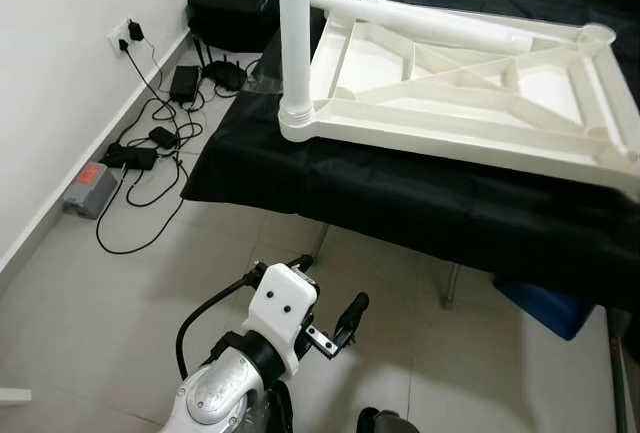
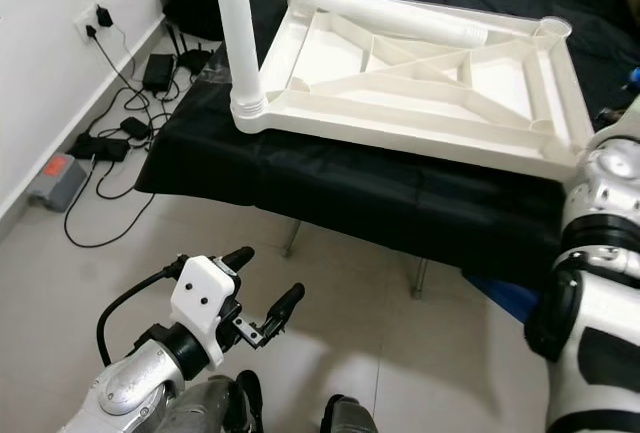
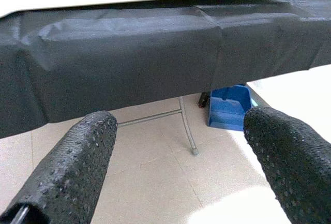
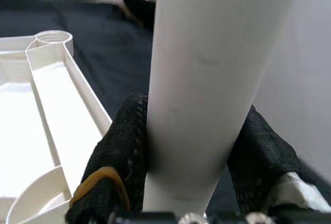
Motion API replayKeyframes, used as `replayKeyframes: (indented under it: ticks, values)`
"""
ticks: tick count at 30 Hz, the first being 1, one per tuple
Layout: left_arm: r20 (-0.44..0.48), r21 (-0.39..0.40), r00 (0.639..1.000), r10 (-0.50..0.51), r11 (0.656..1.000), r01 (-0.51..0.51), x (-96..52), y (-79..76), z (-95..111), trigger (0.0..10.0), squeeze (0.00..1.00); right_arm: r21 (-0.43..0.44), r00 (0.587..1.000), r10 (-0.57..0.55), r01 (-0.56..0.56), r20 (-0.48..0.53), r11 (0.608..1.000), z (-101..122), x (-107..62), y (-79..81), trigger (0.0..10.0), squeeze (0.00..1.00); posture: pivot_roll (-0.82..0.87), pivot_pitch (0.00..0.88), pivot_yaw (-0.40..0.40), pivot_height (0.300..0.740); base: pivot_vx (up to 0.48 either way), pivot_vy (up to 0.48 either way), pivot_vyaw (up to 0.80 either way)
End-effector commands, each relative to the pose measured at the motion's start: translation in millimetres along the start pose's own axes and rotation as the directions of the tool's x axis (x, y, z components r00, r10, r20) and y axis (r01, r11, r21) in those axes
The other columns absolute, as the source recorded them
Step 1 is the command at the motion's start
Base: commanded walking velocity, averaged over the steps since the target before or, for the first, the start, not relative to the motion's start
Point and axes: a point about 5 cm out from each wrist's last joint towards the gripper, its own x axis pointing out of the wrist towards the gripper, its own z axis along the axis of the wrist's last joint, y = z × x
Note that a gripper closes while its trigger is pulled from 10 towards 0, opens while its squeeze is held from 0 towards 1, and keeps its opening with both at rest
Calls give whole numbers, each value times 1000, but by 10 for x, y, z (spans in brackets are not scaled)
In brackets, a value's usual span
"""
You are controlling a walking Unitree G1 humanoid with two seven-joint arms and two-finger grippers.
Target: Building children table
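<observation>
Tabletop [image 2: 420,83] upside-down, one leg [image 2: 240,33] upright

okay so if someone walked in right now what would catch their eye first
A white tabletop lies underside up on a black-draped table, one white leg upright in its near-left corner socket and another leg lying along its far edge. The right tool clamps a white leg; the left tool hangs open over the floor.

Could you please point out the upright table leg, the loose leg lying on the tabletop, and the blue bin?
upright table leg [image 1: 296,33], left eye view, mid-shaft.
loose leg [image 2: 400,15], right eye view, middle of its length.
blue bin [image 3: 229,107], left wrist view, front wall.
</observation>
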Motion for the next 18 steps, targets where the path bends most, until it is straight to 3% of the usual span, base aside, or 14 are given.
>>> replayKeyframes:
  ticks: [1, 6, 18]
  values:
    - [-21, 6, 1000, -7, 1000, 7, -10, -18, -45, 10000, 0, -137, 1000, 3, -7, -25, 991, -171, -24, -42, 0, 0, 151, 228, -86, 740, 0, 0, 0]
    - [-20, 6, 1000, -7, 1000, 7, -10, -19, -41, 10000, 0, -151, 999, 7, -13, -43, 988, -222, -32, -39, 0, 0, 151, 232, -88, 740, 0, 0, 0]
    - [-19, 7, 1000, -4, 1000, 4, -9, -17, -34, 10000, 0, -122, 994, -97, 102, 47, 987, 169, 109, -348, 0, 0, 148, 236, -87, 740, 0, 0, 0]
